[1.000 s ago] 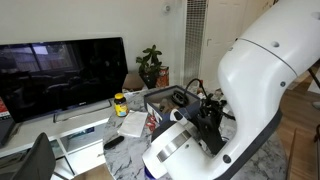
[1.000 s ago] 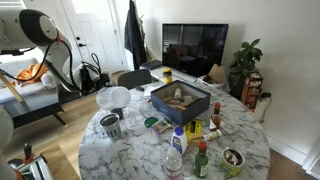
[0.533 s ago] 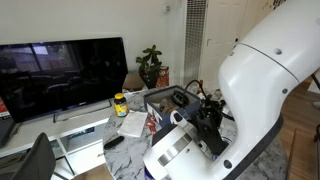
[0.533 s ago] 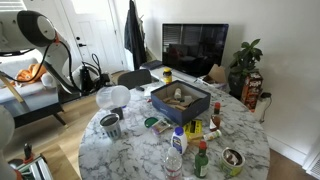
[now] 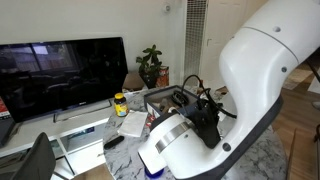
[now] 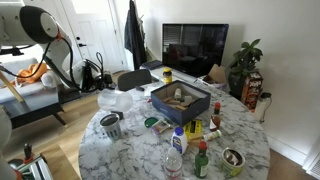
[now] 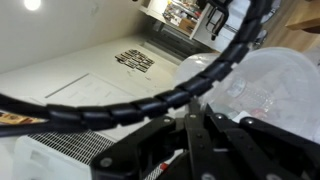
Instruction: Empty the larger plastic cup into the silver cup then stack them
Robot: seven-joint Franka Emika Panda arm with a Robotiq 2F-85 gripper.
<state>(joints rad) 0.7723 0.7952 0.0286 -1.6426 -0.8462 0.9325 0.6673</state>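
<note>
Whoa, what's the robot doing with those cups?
A robot arm is holding the pale plastic cup in its shut jaws, up above the round marble table. The cup looks tipped over on its side. The silver cup stands on the table just below it, so this looks like the pouring step, though I can't see anything coming out. The two cups are not stacked yet.

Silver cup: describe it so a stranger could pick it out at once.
Find the round marble table in an exterior view and go to its picture-left edge. The silver cup stands there, nearer the camera than the pale plastic cup; it is shiny grey metal, dark inside.
</note>
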